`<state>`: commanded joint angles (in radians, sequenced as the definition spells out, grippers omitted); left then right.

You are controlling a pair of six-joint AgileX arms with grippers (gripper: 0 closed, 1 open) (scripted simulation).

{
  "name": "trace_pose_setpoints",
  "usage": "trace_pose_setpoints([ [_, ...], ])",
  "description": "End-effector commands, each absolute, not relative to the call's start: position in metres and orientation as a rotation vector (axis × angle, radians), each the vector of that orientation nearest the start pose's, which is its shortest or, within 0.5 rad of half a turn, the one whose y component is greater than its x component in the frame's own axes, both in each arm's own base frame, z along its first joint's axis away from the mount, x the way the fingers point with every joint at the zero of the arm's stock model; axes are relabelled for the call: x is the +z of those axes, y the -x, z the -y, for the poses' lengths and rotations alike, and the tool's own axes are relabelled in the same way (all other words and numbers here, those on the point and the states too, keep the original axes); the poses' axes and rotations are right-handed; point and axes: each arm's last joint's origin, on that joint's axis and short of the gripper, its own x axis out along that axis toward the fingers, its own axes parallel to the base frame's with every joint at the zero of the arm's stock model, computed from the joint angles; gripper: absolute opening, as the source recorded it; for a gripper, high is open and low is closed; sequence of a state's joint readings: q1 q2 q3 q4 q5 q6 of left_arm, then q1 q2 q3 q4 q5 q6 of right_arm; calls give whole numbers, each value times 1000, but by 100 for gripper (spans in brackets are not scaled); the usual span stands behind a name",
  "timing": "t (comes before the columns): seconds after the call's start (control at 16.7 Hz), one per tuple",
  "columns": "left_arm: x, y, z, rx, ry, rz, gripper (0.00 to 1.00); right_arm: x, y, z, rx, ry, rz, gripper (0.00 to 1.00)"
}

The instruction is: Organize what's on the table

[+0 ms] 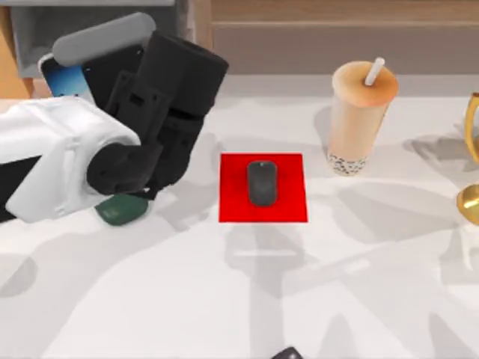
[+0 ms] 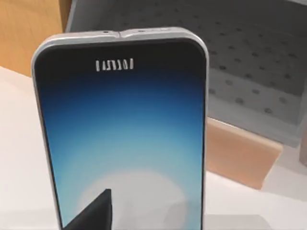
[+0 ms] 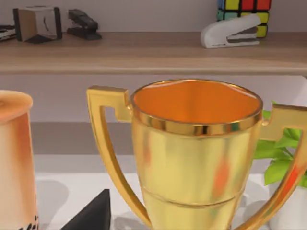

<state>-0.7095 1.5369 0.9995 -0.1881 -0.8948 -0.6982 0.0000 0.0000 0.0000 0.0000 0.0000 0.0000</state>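
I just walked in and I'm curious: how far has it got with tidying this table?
Looks done: the mouse sits centred on the red mat. In hand: nothing; the left arm's end effector is open in front of a phone at the table's back left, near the grey shelf unit. Probably left: the bubble tea and gold trophy stand loose at the right, and a dark green object lies under the arm.

Bare bench (image 1: 187, 299) is lying open along the near side. The bubble tea (image 1: 361, 120) and the trophy (image 1: 471, 161) are blocking the far right.
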Motion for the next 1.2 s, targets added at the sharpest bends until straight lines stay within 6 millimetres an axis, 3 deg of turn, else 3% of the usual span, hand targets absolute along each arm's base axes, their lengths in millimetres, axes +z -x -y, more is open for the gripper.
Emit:
trace_pose_setpoints([
  [0.36, 213, -259, 167, 488, 119, -455, 100, 160, -106, 1, 0, 0, 0, 100],
  [0.72, 213, -257, 166, 479, 114, -462, 100, 160, -106, 1, 0, 0, 0, 100],
  [0.96, 210, -231, 145, 363, 70, -528, 100, 160, -106, 1, 0, 0, 0, 100],
  [1.2, 201, -184, 103, 194, 0, -558, 100, 160, -106, 1, 0, 0, 0, 100],
])
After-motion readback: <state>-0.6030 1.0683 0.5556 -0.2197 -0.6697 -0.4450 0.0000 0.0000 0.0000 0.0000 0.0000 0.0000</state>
